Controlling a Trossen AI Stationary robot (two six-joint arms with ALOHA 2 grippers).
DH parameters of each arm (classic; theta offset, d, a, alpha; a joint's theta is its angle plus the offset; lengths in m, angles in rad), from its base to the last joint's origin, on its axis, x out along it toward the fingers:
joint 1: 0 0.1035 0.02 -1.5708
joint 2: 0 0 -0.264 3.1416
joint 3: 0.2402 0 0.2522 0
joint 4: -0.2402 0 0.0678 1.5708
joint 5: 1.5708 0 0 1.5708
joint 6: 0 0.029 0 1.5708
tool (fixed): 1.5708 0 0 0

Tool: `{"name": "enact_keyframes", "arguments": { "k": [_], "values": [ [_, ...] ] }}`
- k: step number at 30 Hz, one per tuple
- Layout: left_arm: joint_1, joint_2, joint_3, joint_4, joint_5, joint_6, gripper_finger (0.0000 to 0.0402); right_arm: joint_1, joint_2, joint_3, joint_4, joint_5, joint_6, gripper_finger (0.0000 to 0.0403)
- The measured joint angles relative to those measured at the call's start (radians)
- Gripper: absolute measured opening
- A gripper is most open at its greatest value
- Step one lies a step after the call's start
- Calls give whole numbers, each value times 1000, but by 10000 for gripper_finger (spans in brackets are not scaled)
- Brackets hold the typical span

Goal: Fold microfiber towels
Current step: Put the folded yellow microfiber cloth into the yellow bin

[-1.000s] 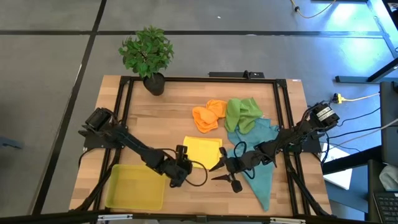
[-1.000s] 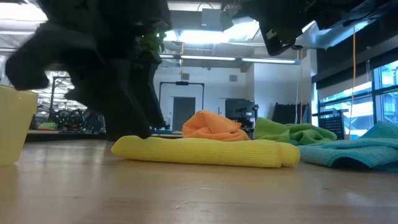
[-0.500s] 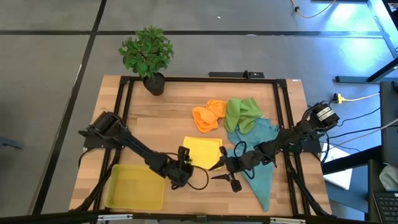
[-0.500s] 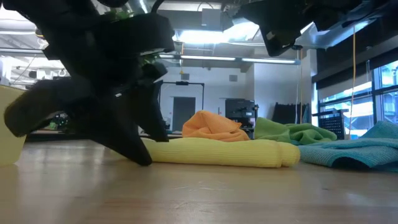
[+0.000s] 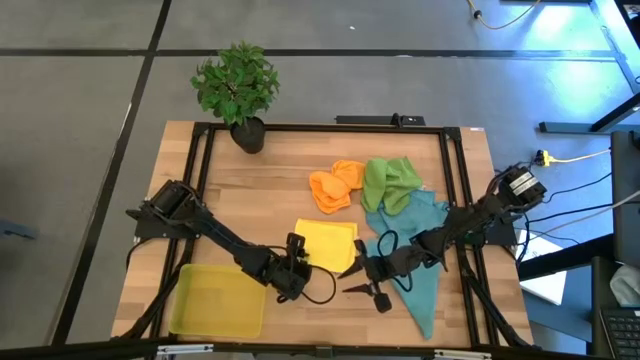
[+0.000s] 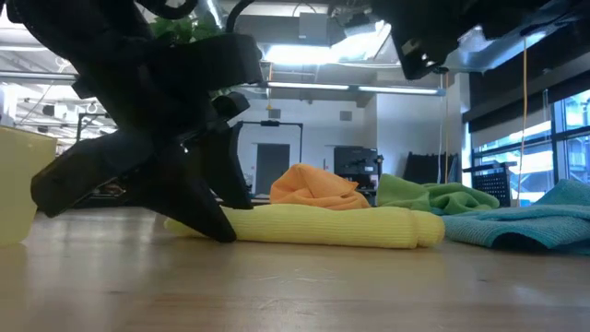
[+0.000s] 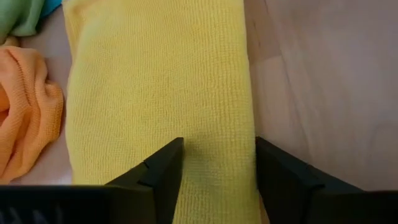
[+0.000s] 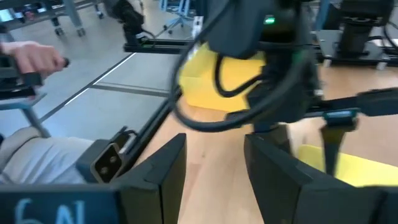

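The folded yellow towel (image 5: 325, 243) lies flat near the table's middle. My left gripper (image 7: 217, 180) stands open, slanting down over the towel's near left part, with one long edge (image 7: 247, 112) of the towel running between its fingers. In the low view one fingertip (image 6: 219, 229) is down at table level by the towel's left end (image 6: 241, 221). My right gripper (image 8: 214, 180) is open and holds nothing. It hovers at the towel's near right corner (image 5: 360, 268). Behind lie a crumpled orange towel (image 5: 335, 186), a green towel (image 5: 390, 181) and a spread teal towel (image 5: 418, 255). My left gripper comes at the yellow towel's near left part from the near left, slanting down, one finger (image 7: 163, 171) over the cloth and the other (image 7: 283, 177) at the wood beside its edge. I cannot tell whether the fingertips touch the cloth.
A rigid yellow tray (image 5: 218, 298) sits at the near left corner. A potted plant (image 5: 238, 88) stands at the far left. Black frame rails (image 5: 200, 170) run along the table's sides. Beyond the table, a person's hand (image 8: 31, 59) shows in the right wrist view.
My left gripper has sunk toward the table at the yellow towel's near left end and tipped to a flatter slant. One of its fingertips is now down at table level. The towels have not moved.
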Motion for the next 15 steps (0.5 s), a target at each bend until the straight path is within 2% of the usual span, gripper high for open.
{"name": "enact_keyframes", "arguments": {
  "k": [5,10,12,15],
  "values": [
    [3,1,-2,-2,7,-2,123,48,0,0,-1,0,-2,163],
    [5,3,-4,-6,13,-23,44,96,0,0,-6,21,-58,163],
    [5,3,-4,-7,12,-24,14,120,0,0,-15,60,-118,163],
    [7,3,-5,-2,20,-24,5,151,19,1,-31,155,-193,163]
  ]
}}
